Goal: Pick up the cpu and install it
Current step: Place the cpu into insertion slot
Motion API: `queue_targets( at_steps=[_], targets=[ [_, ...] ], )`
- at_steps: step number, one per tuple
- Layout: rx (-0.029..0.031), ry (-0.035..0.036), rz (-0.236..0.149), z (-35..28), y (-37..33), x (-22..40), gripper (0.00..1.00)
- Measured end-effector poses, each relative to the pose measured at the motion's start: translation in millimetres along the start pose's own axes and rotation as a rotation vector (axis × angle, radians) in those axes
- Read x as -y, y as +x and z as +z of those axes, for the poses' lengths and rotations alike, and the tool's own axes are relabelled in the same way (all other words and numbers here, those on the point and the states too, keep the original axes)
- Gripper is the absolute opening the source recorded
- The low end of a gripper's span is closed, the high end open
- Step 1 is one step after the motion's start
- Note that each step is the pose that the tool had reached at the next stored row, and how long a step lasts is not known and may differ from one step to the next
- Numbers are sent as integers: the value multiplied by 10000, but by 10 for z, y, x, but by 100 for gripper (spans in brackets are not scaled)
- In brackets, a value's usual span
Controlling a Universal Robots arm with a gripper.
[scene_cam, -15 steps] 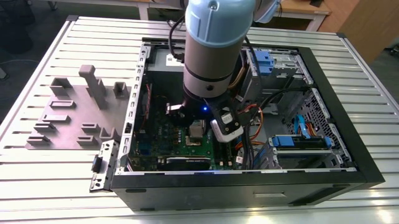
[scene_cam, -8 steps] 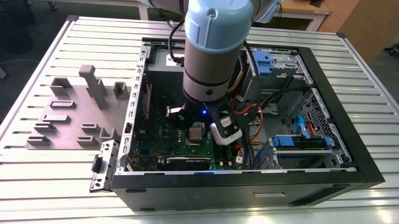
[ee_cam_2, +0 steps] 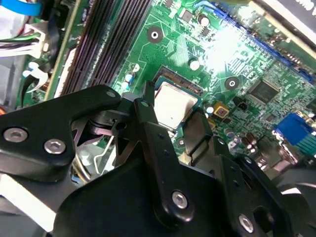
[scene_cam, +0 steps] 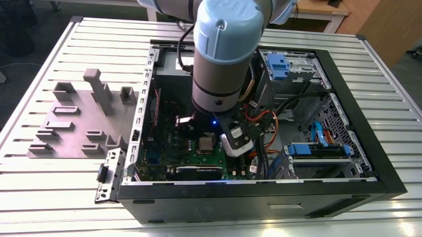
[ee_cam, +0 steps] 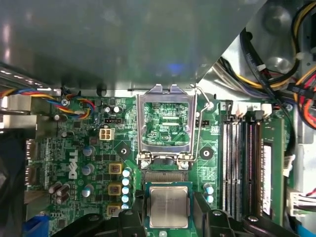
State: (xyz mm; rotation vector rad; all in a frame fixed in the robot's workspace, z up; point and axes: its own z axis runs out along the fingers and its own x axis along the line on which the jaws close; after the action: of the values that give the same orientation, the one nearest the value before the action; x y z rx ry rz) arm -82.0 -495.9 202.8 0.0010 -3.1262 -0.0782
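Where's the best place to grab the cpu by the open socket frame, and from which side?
Probably take the cpu by its two opposite thin edges, coming straight down from above: it lies flat, and the open socket frame crowds a third edge.

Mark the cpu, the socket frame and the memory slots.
cpu (ee_cam: 169,207): first wrist view, middle of its metal top.
socket frame (ee_cam: 139,123): first wrist view, on its metal rim.
memory slots (ee_cam: 239,163): first wrist view, midway along one slot.
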Motion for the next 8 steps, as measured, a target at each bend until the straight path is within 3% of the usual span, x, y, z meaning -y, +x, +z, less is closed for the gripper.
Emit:
queue_targets(
  at_steps=[8],
  targets=[
    [0,-12,-1,98,18,3,47]
  ],
)
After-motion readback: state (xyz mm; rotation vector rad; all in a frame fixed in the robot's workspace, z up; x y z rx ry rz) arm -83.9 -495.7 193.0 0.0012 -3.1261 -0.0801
